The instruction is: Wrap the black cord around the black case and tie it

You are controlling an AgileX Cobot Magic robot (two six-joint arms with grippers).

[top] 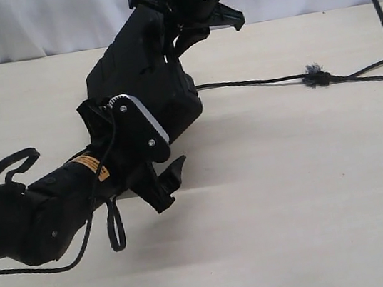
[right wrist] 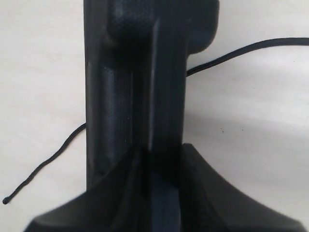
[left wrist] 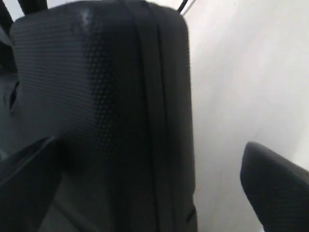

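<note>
Holds the black case [top: 145, 71] tipped on edge, right gripper [right wrist: 159, 154] clamped on it and left gripper [left wrist: 149, 159] spread loosely around it, likely so the black cord [top: 261, 81] lying beneath can be wound round.

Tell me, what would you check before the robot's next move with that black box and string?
1. Right gripper holds the flat matte black plastic case: ok, shut on its edge.
2. Left gripper grips the case: not ok, open, one finger clear.
3. Long thin black cord wound around case: not ok, no turn shows.
4. Frayed knot lies free on the pale table: ok.
5. Cord's loose end tied: not ok.
</note>
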